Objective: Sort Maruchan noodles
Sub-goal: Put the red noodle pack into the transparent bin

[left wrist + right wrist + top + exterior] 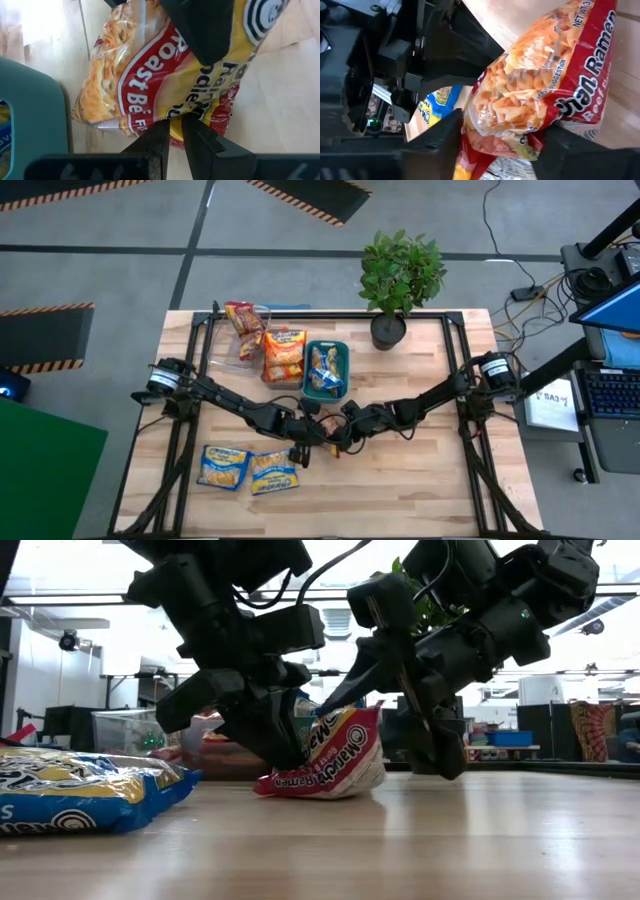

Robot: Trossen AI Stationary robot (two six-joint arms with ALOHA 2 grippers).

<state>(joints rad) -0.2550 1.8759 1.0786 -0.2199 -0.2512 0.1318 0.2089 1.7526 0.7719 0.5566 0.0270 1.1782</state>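
A red Maruchan packet (335, 755) stands tilted on the table at centre, between both grippers. My left gripper (175, 142) comes from the table's left and is shut on the packet's edge. My right gripper (500, 137) comes from the right with a finger on each side of the packet. Two blue-and-yellow packets (225, 466) (272, 472) lie flat near the table's near edge. More packets sit in the bins: a red one (243, 318), orange ones (284, 354) and blue ones (326, 370). My left gripper pinches the packet's sealed edge (176, 122) between its two nearly closed fingers, coming steeply down from the table's left. The packet's bottom edge (315, 786) rests on the table. My right gripper is closing on the packet's crumpled end (505, 150) with its half-open fingers (442, 135), one on each side, slanting down from the table's right. One finger (200, 30) lies across the printed face. The packet stands tilted with its lower edge on the wood.
A clear bin (232, 352), a middle bin with orange packets and a teal bin (306, 368) stand in a row at the table's far side. A potted plant (398, 280) stands to their right. Bare wood lies to the near right (420, 480).
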